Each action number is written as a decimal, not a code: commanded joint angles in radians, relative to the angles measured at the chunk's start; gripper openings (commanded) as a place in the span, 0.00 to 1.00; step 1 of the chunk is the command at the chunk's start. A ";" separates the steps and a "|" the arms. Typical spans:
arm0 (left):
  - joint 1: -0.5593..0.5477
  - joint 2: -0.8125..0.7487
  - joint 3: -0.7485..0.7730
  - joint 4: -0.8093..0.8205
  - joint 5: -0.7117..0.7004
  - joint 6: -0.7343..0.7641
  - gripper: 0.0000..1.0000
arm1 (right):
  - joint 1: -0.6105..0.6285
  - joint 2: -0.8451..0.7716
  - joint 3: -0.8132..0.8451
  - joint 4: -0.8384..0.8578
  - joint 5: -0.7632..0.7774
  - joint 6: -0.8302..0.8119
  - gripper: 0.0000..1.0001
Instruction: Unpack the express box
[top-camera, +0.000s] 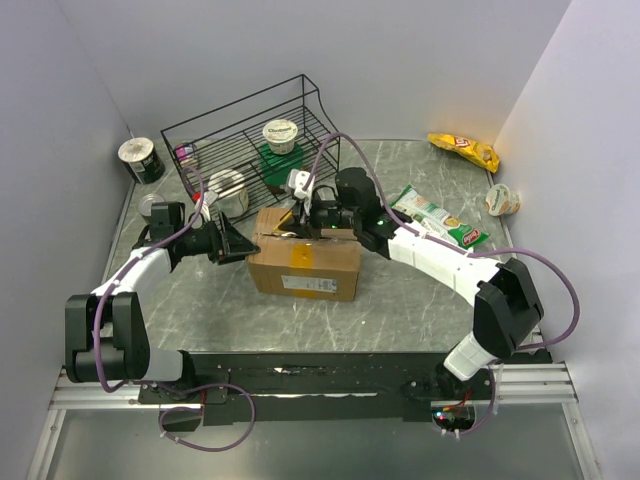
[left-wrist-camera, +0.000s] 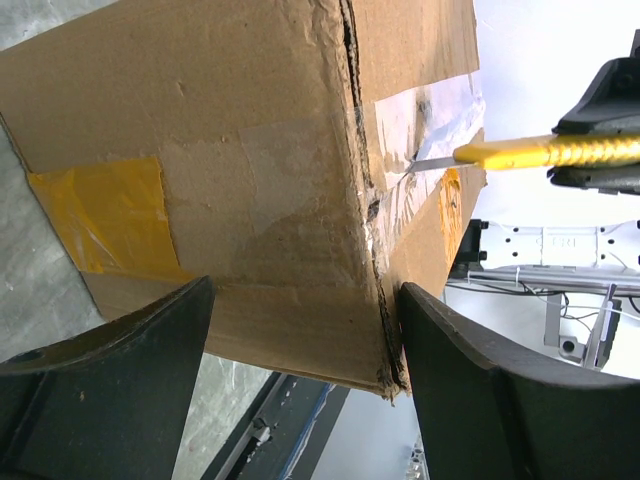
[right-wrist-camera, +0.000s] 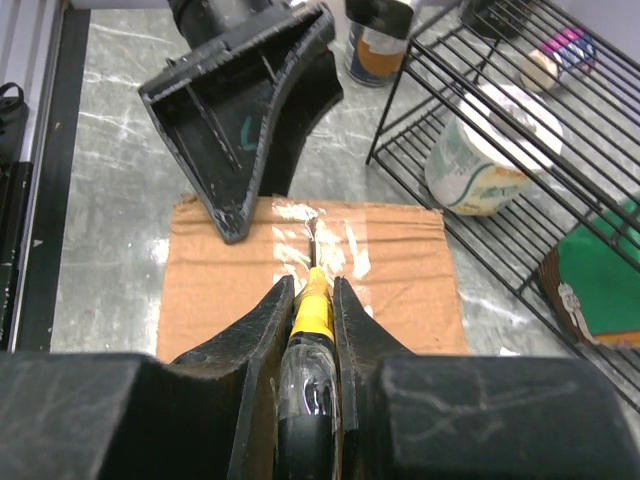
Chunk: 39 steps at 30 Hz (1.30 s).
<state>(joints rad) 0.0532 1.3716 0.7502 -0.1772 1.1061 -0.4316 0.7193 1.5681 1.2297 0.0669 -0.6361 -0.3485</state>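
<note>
Black wire rack (top-camera: 245, 150) stands just behind the express box (top-camera: 305, 265), and the carton lies flat, taped top up. Left gripper (top-camera: 238, 243) is at the box's left end, jaws spread wide around its corner. Right gripper (right-wrist-camera: 312, 290) is clamped on a yellow utility knife (left-wrist-camera: 540, 152) — blade tip on the box's tape seam.

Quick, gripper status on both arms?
Left gripper: open, fingers straddling the end of the box; cannot tell if they press it.
Right gripper: closed on the yellow knife.
</note>
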 joint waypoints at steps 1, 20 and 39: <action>0.020 0.015 -0.035 -0.019 -0.150 0.045 0.79 | -0.037 -0.063 0.011 -0.033 -0.002 -0.012 0.00; 0.022 0.030 -0.034 -0.004 -0.196 0.030 0.77 | -0.053 -0.158 -0.044 -0.144 0.035 -0.033 0.00; 0.023 0.043 -0.032 -0.007 -0.226 0.040 0.76 | -0.133 -0.258 -0.096 -0.249 0.035 -0.081 0.00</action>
<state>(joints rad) 0.0578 1.3720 0.7460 -0.1684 1.1019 -0.4507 0.6102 1.3682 1.1477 -0.1539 -0.6102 -0.3985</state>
